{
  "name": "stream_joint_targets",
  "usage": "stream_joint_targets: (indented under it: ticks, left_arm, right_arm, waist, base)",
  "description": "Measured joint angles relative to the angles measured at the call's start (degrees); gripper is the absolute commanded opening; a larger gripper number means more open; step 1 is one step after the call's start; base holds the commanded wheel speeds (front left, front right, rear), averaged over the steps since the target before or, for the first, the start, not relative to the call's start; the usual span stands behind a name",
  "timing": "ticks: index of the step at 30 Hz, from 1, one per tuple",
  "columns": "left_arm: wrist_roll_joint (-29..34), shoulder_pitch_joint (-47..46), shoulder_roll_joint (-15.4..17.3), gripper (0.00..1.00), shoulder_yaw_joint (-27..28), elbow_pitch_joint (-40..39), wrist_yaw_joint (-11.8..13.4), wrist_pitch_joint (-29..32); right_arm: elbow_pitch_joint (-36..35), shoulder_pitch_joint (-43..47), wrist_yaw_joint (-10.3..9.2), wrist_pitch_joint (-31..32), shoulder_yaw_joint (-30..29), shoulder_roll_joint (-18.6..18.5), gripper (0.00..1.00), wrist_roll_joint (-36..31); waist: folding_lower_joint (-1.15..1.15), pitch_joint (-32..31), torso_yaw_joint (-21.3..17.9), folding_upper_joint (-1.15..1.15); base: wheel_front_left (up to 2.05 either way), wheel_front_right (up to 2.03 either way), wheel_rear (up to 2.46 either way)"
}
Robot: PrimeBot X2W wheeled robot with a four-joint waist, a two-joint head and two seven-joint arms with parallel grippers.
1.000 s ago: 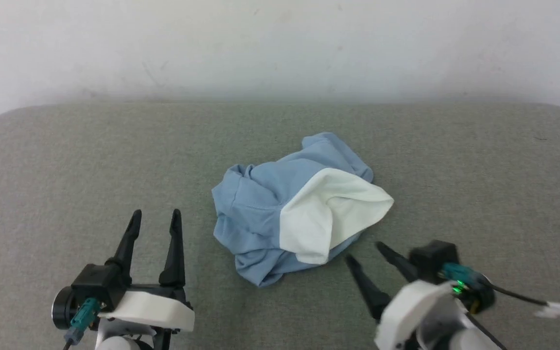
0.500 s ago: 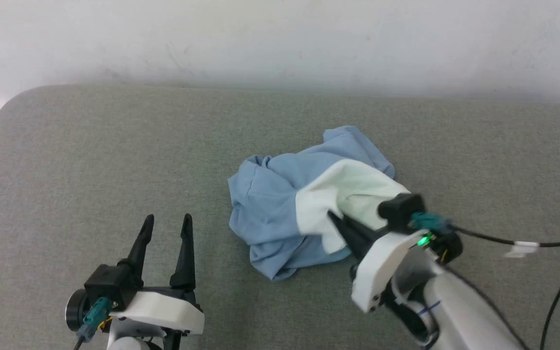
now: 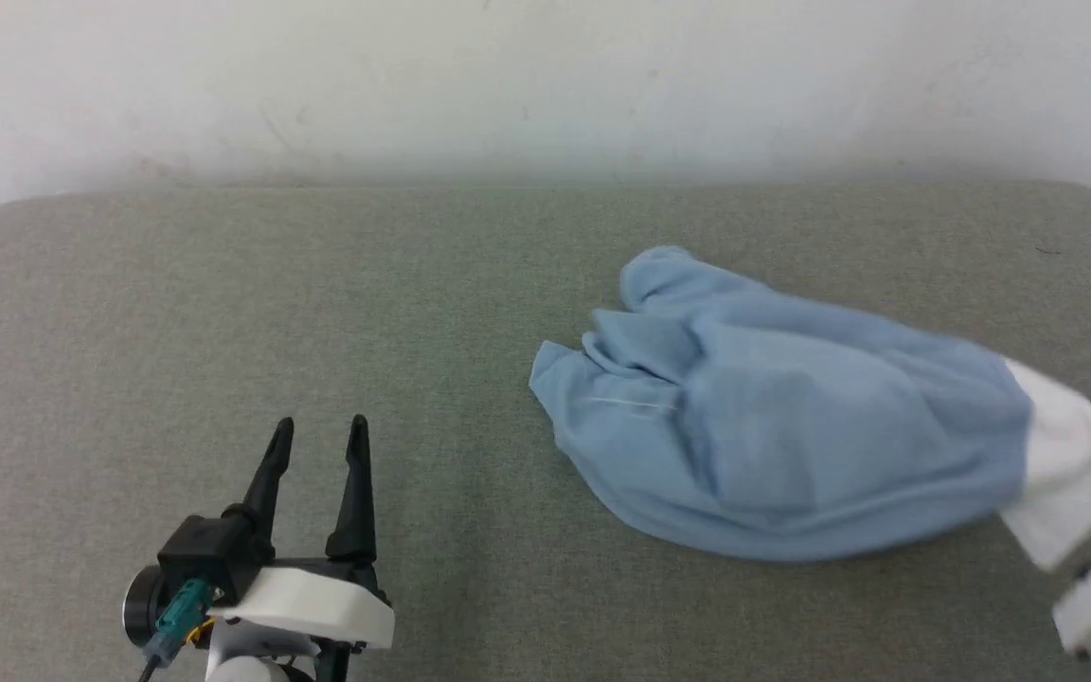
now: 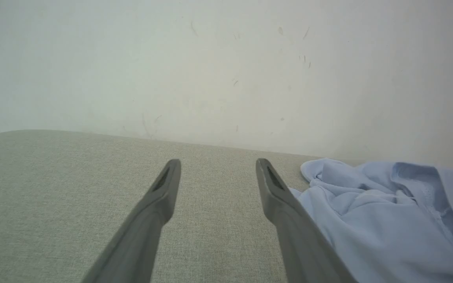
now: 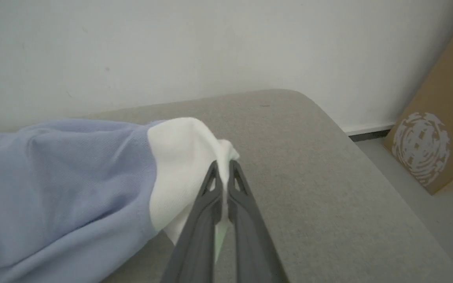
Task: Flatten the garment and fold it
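The garment (image 3: 792, 445) lies on the grey bench (image 3: 223, 284) at the right half of the head view. Its long axis runs from a bunched blue end at 9 o'clock to the white collar panel (image 5: 179, 157) at 3 o'clock.

The right gripper (image 5: 222, 167) sits at that 3 o'clock end. Its jaws are pinched tight on the white panel's edge, and a sliver of cloth shows between the fingers. The fabric near the grip looks lifted off the bench rather than flat.

The left gripper (image 3: 321, 426) hovers well above the bench at the near left, fingers pointing to 12 o'clock. Its jaws are spread and hold nothing.

From those open jaws the loose blue end lies at about 2 o'clock, near but apart. The left arm is therefore the closer one to take that end, and I judge that spreading the garment flat depends on that reach.
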Motion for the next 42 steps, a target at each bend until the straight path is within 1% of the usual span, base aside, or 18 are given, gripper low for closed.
stream_joint_targets:
  ticks: [2,4,6,7,10,13,15,16,18,21,25,29,33,34,35,38,42]
  left_arm:
    - [0.0,0.0,-0.1,1.00,0.0,0.1,0.0,0.0]
    - [0.0,0.0,-0.1,1.00,0.0,0.3,0.0,0.0]
    - [0.0,0.0,-0.1,1.00,0.0,0.5,0.0,0.0]
    - [0.0,0.0,-0.1,1.00,0.0,0.6,0.0,0.0]
    - [0.0,-0.1,0.0,1.00,0.0,0.9,0.0,0.0]
    - [0.0,-0.1,0.0,1.00,0.0,1.1,0.0,0.0]
    - [0.0,-0.1,0.0,1.00,0.0,1.3,0.0,0.0]
    - [0.0,-0.1,0.0,1.00,0.0,1.3,0.0,0.0]
    - [0.0,-0.1,0.0,1.00,-0.1,1.4,0.0,0.0]
    - [0.0,-0.2,-0.1,1.00,-0.4,1.6,-0.1,0.0]
    - [0.0,-0.7,-0.2,1.00,-0.8,1.7,-0.1,0.0]
    - [0.0,-1.1,-0.5,1.00,-1.0,1.8,-0.5,0.0]
    - [0.0,-1.2,-0.7,1.00,-1.1,1.9,-0.5,0.0]
    - [0.0,-1.2,-0.9,1.00,-1.0,1.9,-0.5,0.0]
    - [0.0,-1.2,-1.0,1.00,-1.0,1.9,-0.5,0.0]
    - [0.0,-1.2,-1.2,1.00,-1.0,1.9,-0.5,0.0]
    - [0.0,-1.2,-1.3,1.00,-0.7,2.0,-0.5,0.0]
  right_arm:
    - [0.5,3.7,0.00,2.0,-3.4,0.8,0.00,-1.0]
    - [1.8,6.4,0.00,3.4,-5.1,1.5,0.00,-0.8]
    - [3.3,8.3,0.00,4.2,-5.6,1.9,0.56,-1.0]
    - [3.7,8.5,0.00,3.4,-6.3,2.2,1.00,-0.9]
    - [4.0,8.1,0.00,-0.5,-7.8,2.3,1.00,0.7]
    - [2.8,7.0,0.00,-4.4,-8.7,2.2,1.00,0.3]
    - [1.1,6.0,-0.01,-4.8,-7.2,2.1,1.00,-0.5]
    - [0.1,5.6,-0.01,-4.4,-5.4,2.0,1.00,-0.9]
    - [-1.3,4.5,-0.01,-1.6,0.4,1.9,1.00,-1.4]
    - [-1.9,2.4,0.01,4.5,10.7,1.5,1.00,-0.8]
    - [-1.0,-1.3,0.00,10.7,20.8,-1.5,1.00,2.9]
    - [1.5,-4.7,0.00,15.2,26.4,-3.8,1.00,5.3]
    - [6.0,-7.2,0.00,19.0,28.5,-4.8,1.00,5.6]
    - [7.2,-7.5,0.00,19.7,28.8,-5.1,0.39,5.4]
    - [8.1,-7.8,0.00,19.9,28.8,-5.3,0.00,5.1]
    - [9.2,-8.3,0.00,18.9,27.9,-5.4,0.00,4.9]
    - [7.5,-8.2,0.00,16.3,23.2,-5.4,0.00,3.9]
  waist:
    - [0.00,0.2,-0.5,0.00]
    - [0.00,0.4,-0.9,0.00]
    - [0.00,0.6,-1.1,0.00]
    - [0.00,0.8,-1.2,0.00]
    - [0.00,0.9,-1.5,0.00]
    - [0.00,0.9,-1.8,0.00]
    - [0.00,0.7,-1.8,0.00]
    - [0.00,0.6,-1.8,0.00]
    - [0.00,0.4,-1.9,0.00]
    - [0.00,0.3,-1.7,0.00]
    - [0.00,0.1,-1.2,0.00]
    - [0.00,0.3,-0.4,0.00]
    - [0.00,0.7,0.1,0.00]
    - [0.00,0.8,0.2,0.00]
    - [0.00,0.9,0.2,0.00]
    - [0.00,0.9,0.4,0.00]
    - [0.00,0.6,0.3,0.00]
  base:
    - [0.00,0.00,0.00]
    - [0.00,0.00,0.00]
    - [0.00,0.00,0.00]
    - [0.00,0.00,0.00]
    - [0.00,0.00,0.00]
    - [0.00,0.00,0.00]
    - [0.00,0.00,0.00]
    - [0.00,0.00,0.00]
    - [0.00,0.00,0.00]
    - [0.00,0.00,0.00]
    - [0.00,0.00,0.00]
    - [0.00,0.00,0.00]
    - [0.00,0.00,0.00]
    - [0.00,0.00,0.00]
    - [0.00,0.00,0.00]
    - [0.00,0.00,0.00]
    - [0.00,0.00,0.00]
